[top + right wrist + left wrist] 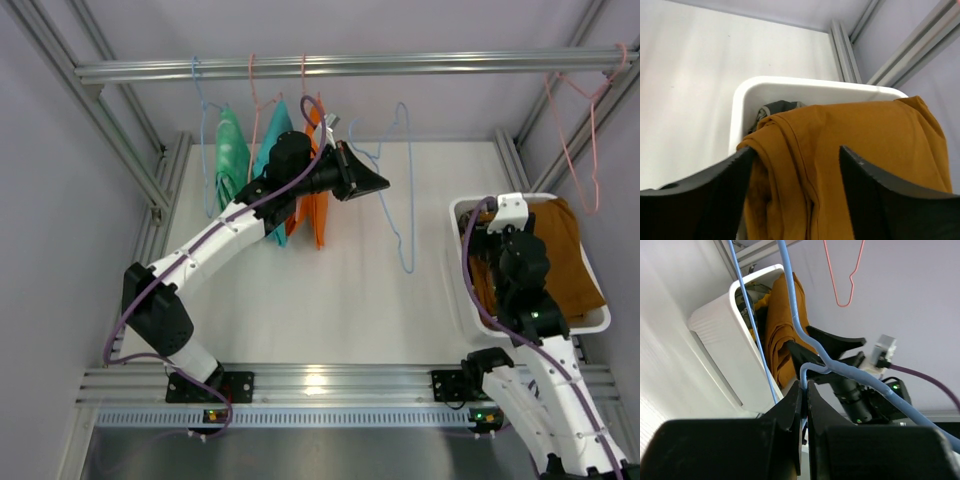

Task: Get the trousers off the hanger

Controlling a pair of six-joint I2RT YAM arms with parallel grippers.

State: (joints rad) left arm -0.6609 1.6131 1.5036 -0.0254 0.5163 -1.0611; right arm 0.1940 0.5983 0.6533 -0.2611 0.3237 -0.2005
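Right gripper [797,152] gapes wide over brown folded cloth trousers [865,150] lying in the white plastic bin [790,87]; left gripper [804,387] pinches a bare light-blue wire hanger [790,305] left of the bin. Orange trousers [320,225], teal trousers [267,150] and green trousers [230,155] beyond await removal

1. A robotics lab test cell: an aluminium profile frame [120,150] and plain pale walls box in a white worktop [400,310].
2. Two cabled robot arms, the left arm [215,240] and the right arm [560,380], are bolted to a base rail [330,385] at its near edge.
3. An overhead bar [450,65] of the same profile spans the cell.
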